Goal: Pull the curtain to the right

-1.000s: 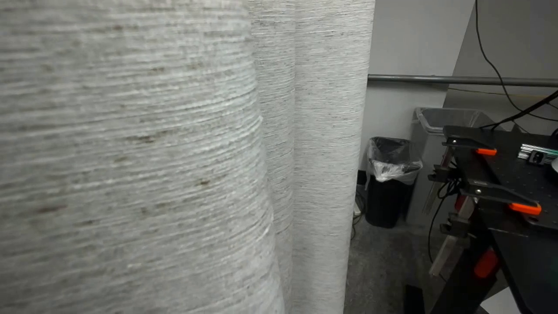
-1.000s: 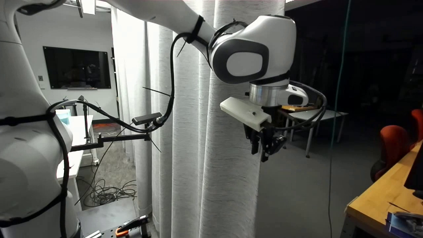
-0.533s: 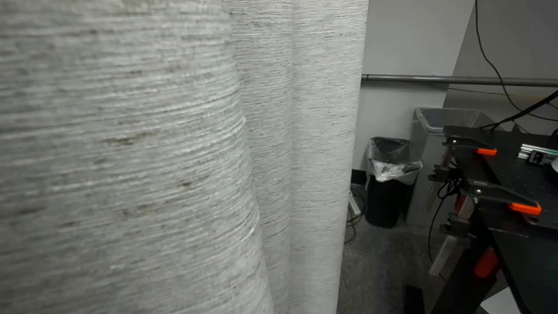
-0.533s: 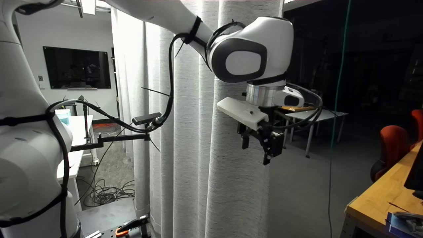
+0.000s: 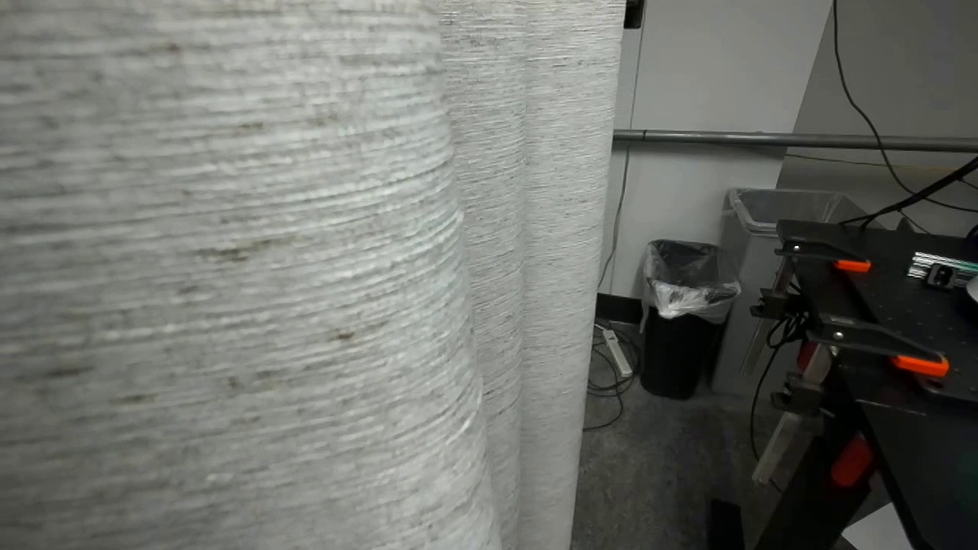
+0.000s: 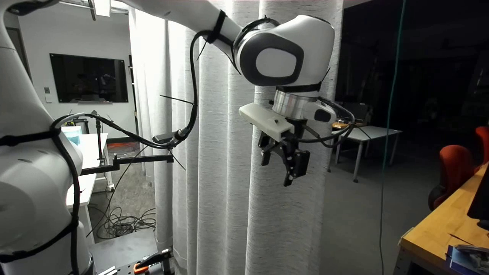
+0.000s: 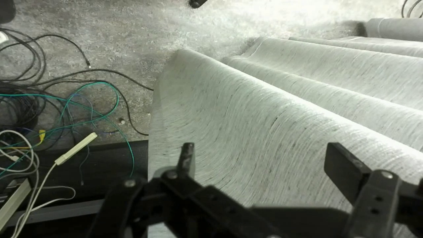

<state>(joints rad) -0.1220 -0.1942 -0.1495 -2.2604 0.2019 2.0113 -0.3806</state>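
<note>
Ok, starting up close: the curtain is huge, basically a mass of light grey streaky fabric. In an exterior view it fills the near left, rounded folds and all, with a black table near right and clamps with orange bits along its left edge.

In an exterior view the white robot arm starts near left and reaches over to the right, in front of the curtain. A wooden desk sits near right.

A bit farther in there's the gripper, tilted and pointing down in front of the curtain, near its right edge. It's wide, btw: the wrist view has the fingers well apart, with grey cloth visible between them. Can't tell if either one is touching it.

Past that, a red chair on the right, and a pale table far off in the dark, right of the curtain. Far left, a dark screen on the wall.

Far back in an exterior view, right of the curtain: a black bin with a clear liner, just beside a taller grey bin.
</note>
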